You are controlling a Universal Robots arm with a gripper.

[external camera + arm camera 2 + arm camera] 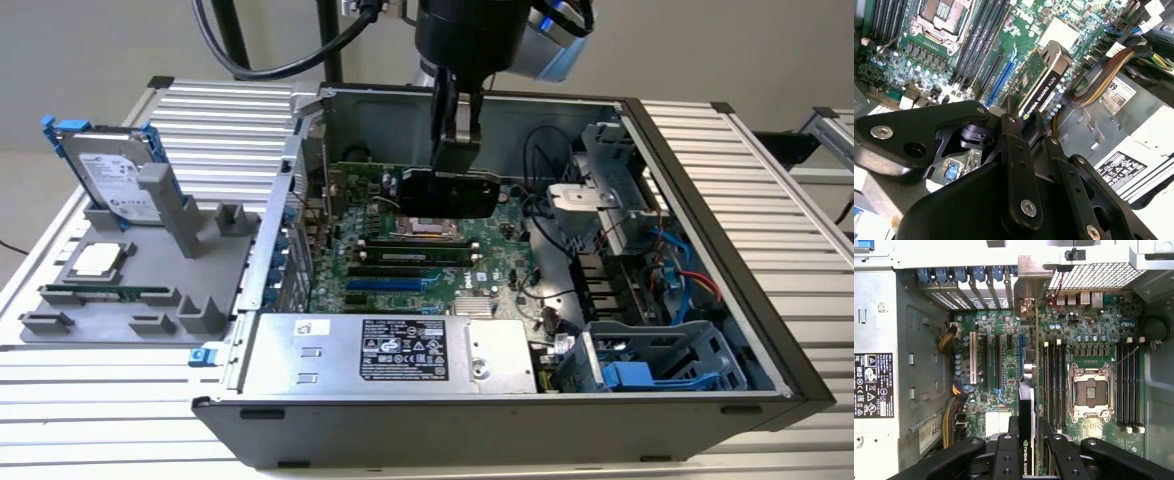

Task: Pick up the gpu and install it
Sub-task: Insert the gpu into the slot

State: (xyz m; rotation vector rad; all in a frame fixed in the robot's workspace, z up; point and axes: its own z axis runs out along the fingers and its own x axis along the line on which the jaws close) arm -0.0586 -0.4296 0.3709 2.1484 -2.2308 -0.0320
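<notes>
Starting at the exterior view's left, the grey tray (100, 335) carries the hard drive (114, 175) and the memory stick (107, 295). Neither concerns me here.

Moving across into the open computer case (467, 430), my gripper (454, 160) hangs over the motherboard (400, 265). Its fingers are pressed onto the two faces of the graphics card (451, 193), pinching it upright on its edge. So the pick-up is done, and I judge I am in the install step, with the card carried above the board and not yet seated.

In the first wrist view the card runs edge-on out from between the fingers, roughly in line with the blue slot (1021, 350). In the second wrist view it sits just beside that slot, and I cannot tell how much height is left.

As I read it, seating calls for three things:
- The card's lower edge must be square over the slot.
- Its metal end must meet the rear openings of the case.
- The push down must be straight, without tilt.

Further right, the cable bundle (1099, 75) lies near the card's far end, and I would want that kept clear.
</notes>
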